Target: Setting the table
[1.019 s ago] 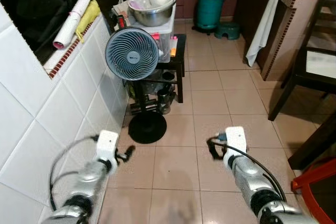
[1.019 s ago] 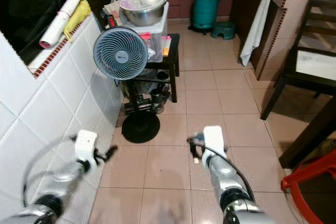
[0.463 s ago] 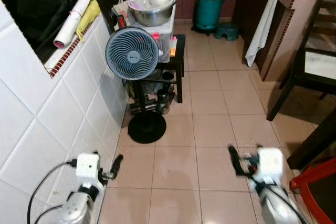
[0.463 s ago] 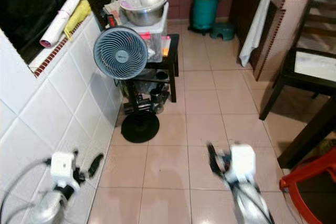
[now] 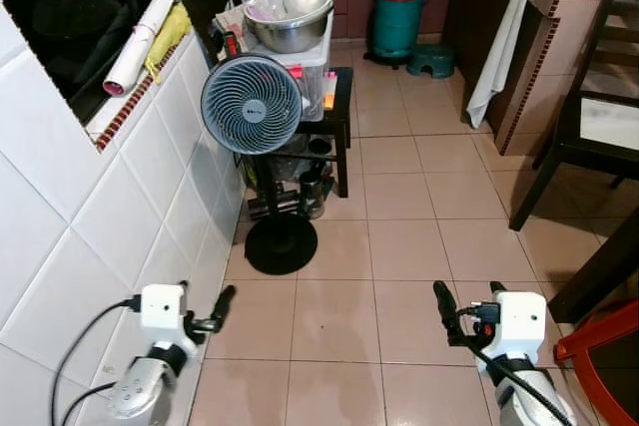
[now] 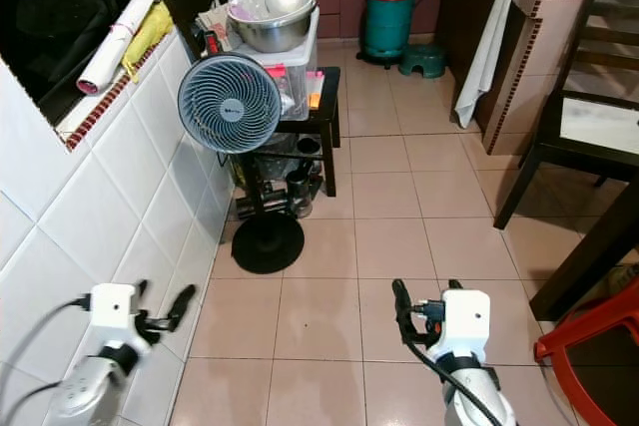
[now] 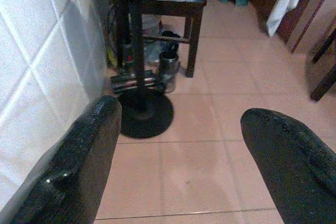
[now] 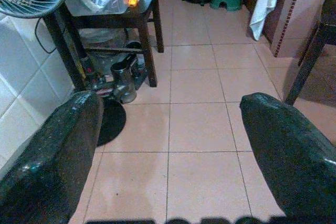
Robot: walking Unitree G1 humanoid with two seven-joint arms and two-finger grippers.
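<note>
I hold my left gripper [image 5: 222,298] and right gripper [image 5: 467,304] low over the floor [image 5: 399,216], both spread wide and empty, and I see no dishes, only the table [image 5: 599,276] edge nearer my right arm.

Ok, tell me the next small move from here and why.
Probably walk on towards the dark table on the robot's right. Both the left gripper and the right gripper are open and hold nothing, hanging low over bare floor tiles, with the standing fan ahead-left.
</note>
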